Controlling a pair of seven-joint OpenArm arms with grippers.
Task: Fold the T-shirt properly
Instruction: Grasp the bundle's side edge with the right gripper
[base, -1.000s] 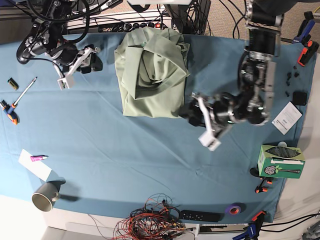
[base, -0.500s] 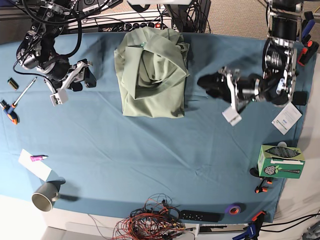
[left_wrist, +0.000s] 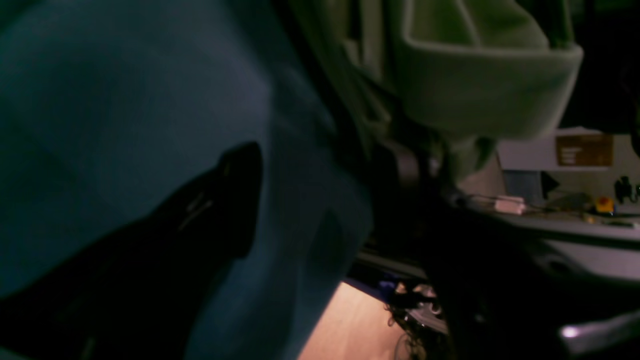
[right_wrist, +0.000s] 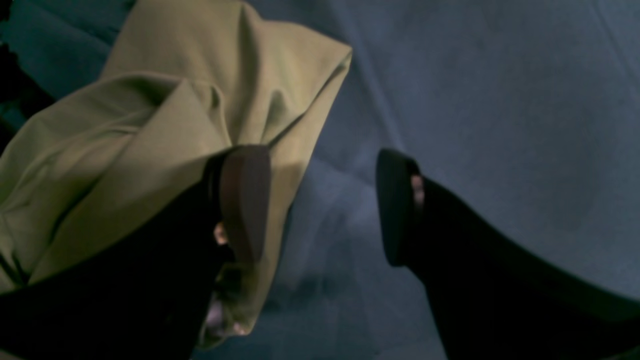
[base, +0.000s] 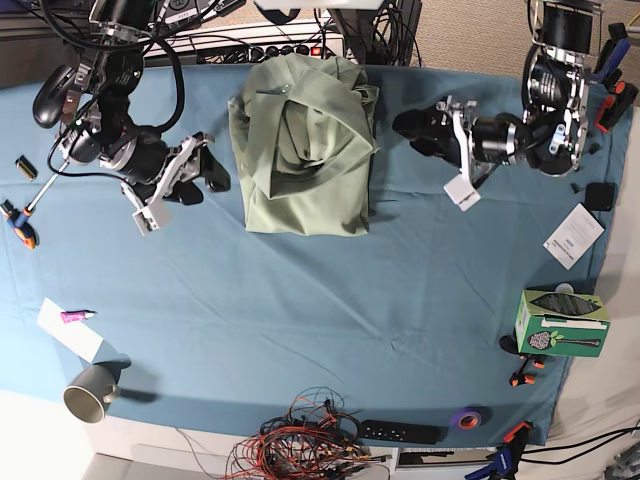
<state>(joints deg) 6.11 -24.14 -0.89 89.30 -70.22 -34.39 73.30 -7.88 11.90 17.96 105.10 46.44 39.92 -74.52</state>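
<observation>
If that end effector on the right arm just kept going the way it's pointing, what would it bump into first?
Most likely the T-shirt. The right end effector points at the folded shirt's near edge, with only a narrow strip of bare table cloth between them. Its height above the cloth is hard to judge.

Both arms are built of black and dark grey metal segments, with rounded black motor housings at the joints. The left arm (base: 545, 95), at the right of the base view, has a silver-grey upper link with small bolts and dark openings, and black cables run along it. The right arm (base: 105, 110), at the left of that view, carries loops of thick black cable around its upper links. Each wrist bears a white plastic bracket that juts out beside the black gripper body. The right gripper (right_wrist: 320, 200) has two black fingers with flat pads; one pad (right_wrist: 245, 200) looks brownish and finely ribbed. The left gripper (base: 420, 125) is black too; its wrist view shows one dark, blurred finger (left_wrist: 220, 200).
</observation>
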